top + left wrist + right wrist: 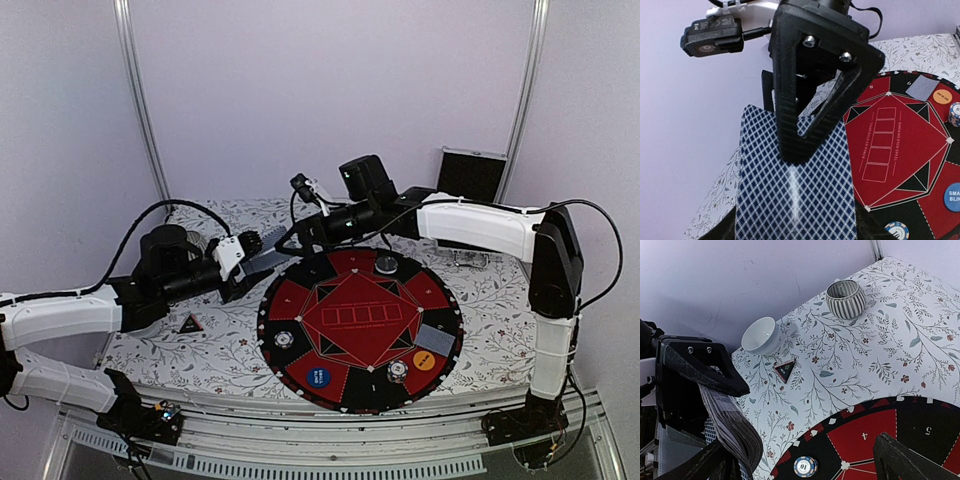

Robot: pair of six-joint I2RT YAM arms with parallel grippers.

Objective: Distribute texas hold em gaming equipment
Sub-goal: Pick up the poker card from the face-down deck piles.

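L pincer (247, 264) grips a deck of cards (799, 200), backs up, above the table (200, 350) at the far-left rim of the round poker mat (360, 320), w/ R pincer (298, 232) gaping wide & empty just beside it; chips (284, 339), a single card (432, 338) & 2 discs (317, 377) lie on the mat.

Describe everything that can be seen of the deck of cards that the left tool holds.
The deck of cards is a thick stack, its glossy backs a dark blue and white diamond lattice. The right wrist view shows its edge: many thin layers, sagging slightly. The left tool clamps it between black fingers, one pressing on each side edge. It is lifted and tilted beside the far left rim of the round mat; nothing else visibly touches it.
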